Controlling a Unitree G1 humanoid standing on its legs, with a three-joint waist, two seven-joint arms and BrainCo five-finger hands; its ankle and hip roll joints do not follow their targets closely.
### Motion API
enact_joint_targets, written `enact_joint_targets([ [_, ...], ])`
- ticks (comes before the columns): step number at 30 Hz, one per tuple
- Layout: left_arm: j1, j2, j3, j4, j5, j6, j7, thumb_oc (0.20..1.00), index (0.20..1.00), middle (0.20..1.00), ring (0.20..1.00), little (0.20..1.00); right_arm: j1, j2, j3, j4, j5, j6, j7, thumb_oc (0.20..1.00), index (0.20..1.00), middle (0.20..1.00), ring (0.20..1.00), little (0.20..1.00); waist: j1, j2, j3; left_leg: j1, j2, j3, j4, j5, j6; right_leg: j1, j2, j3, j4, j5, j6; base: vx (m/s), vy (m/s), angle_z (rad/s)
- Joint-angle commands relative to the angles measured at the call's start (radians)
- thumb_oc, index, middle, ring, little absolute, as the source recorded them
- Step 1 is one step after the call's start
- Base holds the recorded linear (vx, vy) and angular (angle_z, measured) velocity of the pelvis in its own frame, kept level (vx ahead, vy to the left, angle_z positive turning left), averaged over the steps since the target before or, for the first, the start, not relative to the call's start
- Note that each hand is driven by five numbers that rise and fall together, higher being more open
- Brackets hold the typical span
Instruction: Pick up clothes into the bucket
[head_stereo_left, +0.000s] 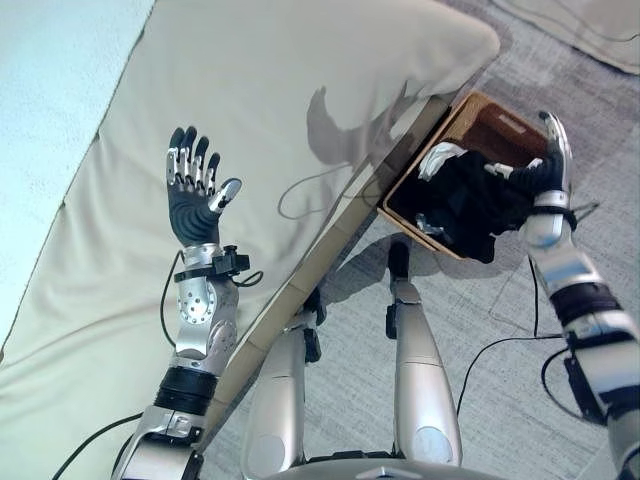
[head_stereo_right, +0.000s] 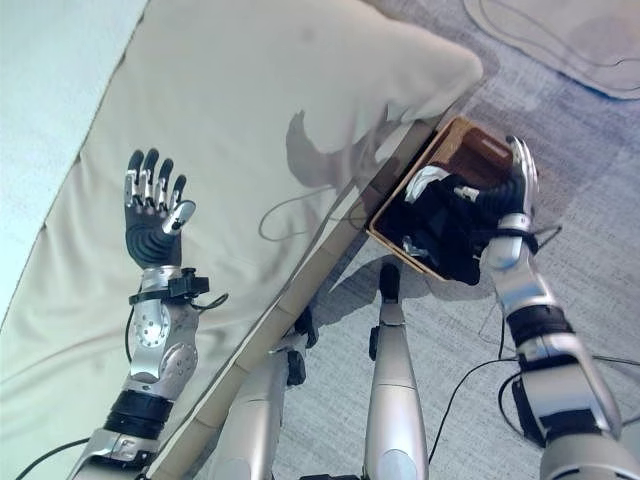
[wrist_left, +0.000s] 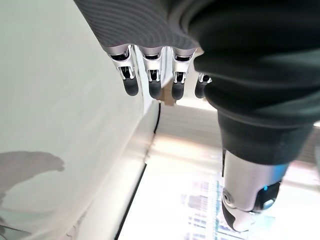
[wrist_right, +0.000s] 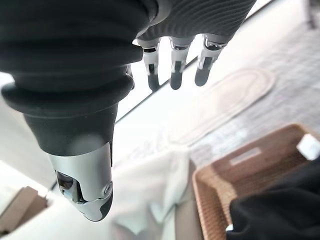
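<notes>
Clothes (head_stereo_left: 470, 205), mostly black with a white piece at the near-left corner, are piled in a brown woven basket (head_stereo_left: 495, 122) that stands on the grey carpet (head_stereo_left: 520, 400) just beside the edge of a beige cushioned bed or sofa (head_stereo_left: 300, 90). Some of the black fabric is draped over the basket's near rim. The right hand (head_stereo_left: 548, 165) is raised directly at the basket's right side, against the black pile; its fingers are seen extended and relaxed in the right wrist view (wrist_right: 172, 70), with nothing gripped between them, though whether the palm touches the cloth cannot be told for certain from the head views. The left hand (head_stereo_left: 192, 190) is held up over the beige cushion, well apart from the basket, palm toward the camera, with its fingers spread straight and nothing held. The thin shadow of a cable (head_stereo_left: 300, 195) is seen lying on the cushion between the left hand and the basket. A pale rug (head_stereo_left: 590, 25) is visible on the carpet beyond the basket.
</notes>
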Motion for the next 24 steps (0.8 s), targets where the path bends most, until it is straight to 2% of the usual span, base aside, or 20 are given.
enact_joint_targets([
  [1,0.047,0.039,0.045,-0.009,0.042,-0.058,-0.017,1.0,1.0,1.0,1.0,1.0,0.089,0.044,-0.057,-0.074,0.068,-0.117,0.008,1.0,1.0,1.0,1.0,1.0,0.0,-0.035,-0.049,0.044,-0.003,-0.012,0.051,-0.054,-0.018,0.129,-0.038,-0.012,-0.102,0.053,0.052,0.09,-0.076,0.02],
  [2,0.047,0.04,0.045,-0.009,0.042,-0.058,-0.018,1.0,1.0,1.0,1.0,1.0,0.091,0.044,-0.059,-0.075,0.068,-0.117,0.009,1.0,1.0,1.0,1.0,1.0,-0.002,-0.038,-0.05,0.043,-0.006,-0.012,0.045,-0.046,-0.017,0.13,-0.041,-0.012,-0.108,0.059,0.052,0.14,-0.1,0.06],
  [3,0.067,0.04,0.046,0.019,0.034,-0.049,-0.036,1.0,1.0,1.0,1.0,1.0,0.145,0.082,-0.077,-0.09,0.116,-0.148,0.043,1.0,1.0,1.0,1.0,1.0,0.002,-0.047,-0.063,0.094,0.001,-0.026,0.024,-0.045,-0.022,0.193,-0.038,-0.031,-0.129,0.054,0.054,0.06,-0.05,0.04],
  [5,0.067,0.041,0.046,0.019,0.033,-0.049,-0.036,1.0,1.0,1.0,1.0,1.0,0.146,0.083,-0.078,-0.091,0.116,-0.148,0.044,1.0,1.0,1.0,1.0,1.0,-0.001,-0.051,-0.063,0.095,-0.003,-0.026,0.017,-0.036,-0.021,0.195,-0.042,-0.032,-0.136,0.06,0.054,0.07,-0.042,0.09],
  [12,0.153,0.048,0.06,0.071,0.07,-0.022,-0.087,1.0,1.0,1.0,1.0,1.0,0.303,0.199,-0.062,-0.17,0.217,-0.188,0.182,1.0,1.0,1.0,1.0,1.0,0.016,-0.092,-0.143,0.29,0.024,-0.07,-0.104,-0.007,-0.034,0.4,-0.02,-0.098,-0.208,0.043,0.057,0.1,-0.046,0.12],
  [19,0.206,0.033,0.042,0.116,0.095,0.005,-0.118,1.0,1.0,1.0,1.0,1.0,0.422,0.262,-0.031,-0.171,0.248,-0.18,0.263,1.0,1.0,1.0,1.0,1.0,0.04,-0.102,-0.2,0.402,0.037,-0.116,-0.184,0.024,-0.044,0.517,-0.007,-0.165,-0.216,0.009,0.059,0.08,-0.032,0.24],
  [24,0.26,0.026,0.017,0.166,0.117,0.039,-0.141,1.0,1.0,1.0,1.0,1.0,0.547,0.359,-0.027,-0.158,0.369,-0.18,0.328,1.0,1.0,1.0,1.0,1.0,0.057,-0.101,-0.255,0.462,0.055,-0.18,-0.257,0.068,-0.068,0.614,0.002,-0.265,-0.246,-0.012,0.06,0.06,-0.04,0.52],
])
